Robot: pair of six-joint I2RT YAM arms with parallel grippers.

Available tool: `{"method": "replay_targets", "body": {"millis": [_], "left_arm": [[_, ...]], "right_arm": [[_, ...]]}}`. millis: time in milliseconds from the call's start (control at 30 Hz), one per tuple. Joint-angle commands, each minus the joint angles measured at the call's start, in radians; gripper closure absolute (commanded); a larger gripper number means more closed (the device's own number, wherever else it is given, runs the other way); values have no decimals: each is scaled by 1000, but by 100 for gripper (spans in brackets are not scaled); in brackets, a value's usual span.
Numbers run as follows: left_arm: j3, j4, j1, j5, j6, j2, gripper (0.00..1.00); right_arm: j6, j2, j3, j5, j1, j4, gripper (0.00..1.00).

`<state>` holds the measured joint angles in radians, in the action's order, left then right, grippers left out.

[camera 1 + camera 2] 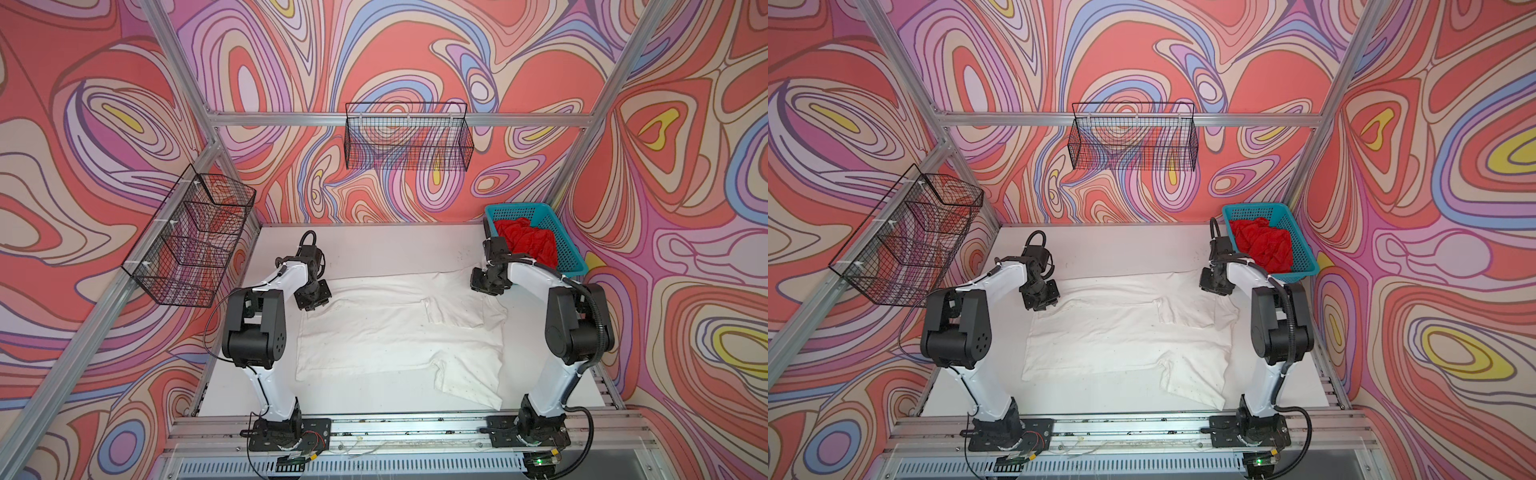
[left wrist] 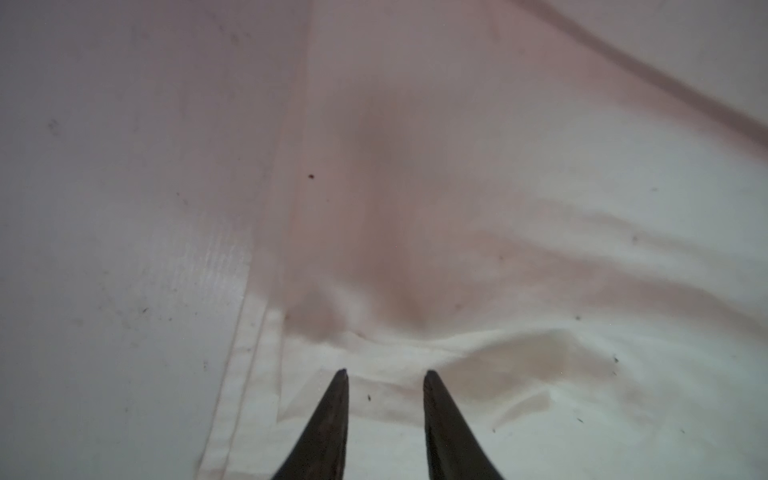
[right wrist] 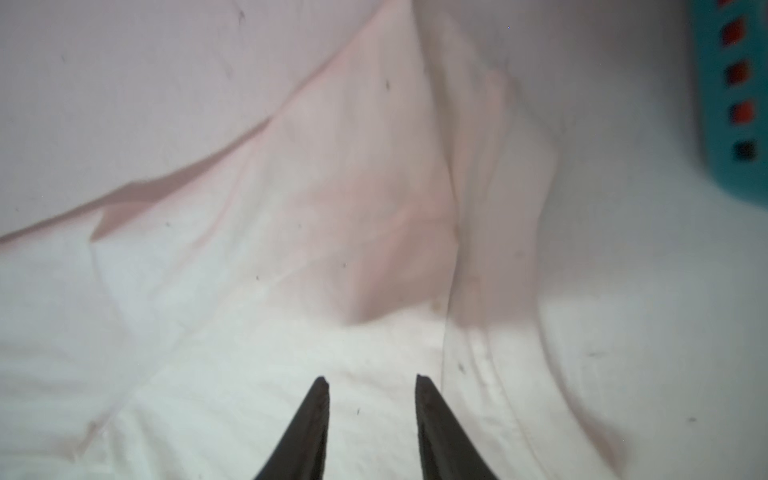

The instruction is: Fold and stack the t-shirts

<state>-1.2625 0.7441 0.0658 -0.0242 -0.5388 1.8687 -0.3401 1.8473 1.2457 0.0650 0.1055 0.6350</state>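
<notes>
A large white t-shirt (image 1: 395, 332) (image 1: 1125, 336) lies spread on the white table, with a sleeve folded in at its far right and another sleeve lying at its near right. A red t-shirt (image 1: 530, 243) (image 1: 1262, 243) sits crumpled in the teal basket (image 1: 569, 253) (image 1: 1304, 249). My left gripper (image 1: 313, 301) (image 2: 385, 372) hangs over the white shirt's far-left corner, open, nothing between its fingers. My right gripper (image 1: 486, 286) (image 3: 371, 378) is over the far-right corner, open and empty too. Wrinkled white cloth (image 2: 457, 249) (image 3: 249, 311) covers much of both wrist views.
The teal basket stands at the table's back right, and its corner (image 3: 723, 174) shows in the right wrist view. Black wire baskets hang on the back wall (image 1: 407, 137) and left wall (image 1: 191, 241). Both arm bases sit on the front rail (image 1: 395, 428).
</notes>
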Motion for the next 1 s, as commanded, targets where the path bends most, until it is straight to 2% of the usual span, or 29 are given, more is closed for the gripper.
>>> {"method": "replay_targets", "body": {"millis": [0,200,367,733,967], "left_arm": [[-21,8,2,44,-3,42,68],[-52,62,-6,95,19,97,71],[-53,64,-29,98,26,126,73],[-215,91,-54,75,38,262,75],[-330,112,-60,47,39,335,74]], "right_arm": [[-32,-7,-86,39,21,-21,65],[-17,41,-131,-46,21,-29,68],[-3,94,-98,-47,22,-40,68],[17,237,58,-36,21,-25,69],[40,360,239,-32,21,8,67]]}}
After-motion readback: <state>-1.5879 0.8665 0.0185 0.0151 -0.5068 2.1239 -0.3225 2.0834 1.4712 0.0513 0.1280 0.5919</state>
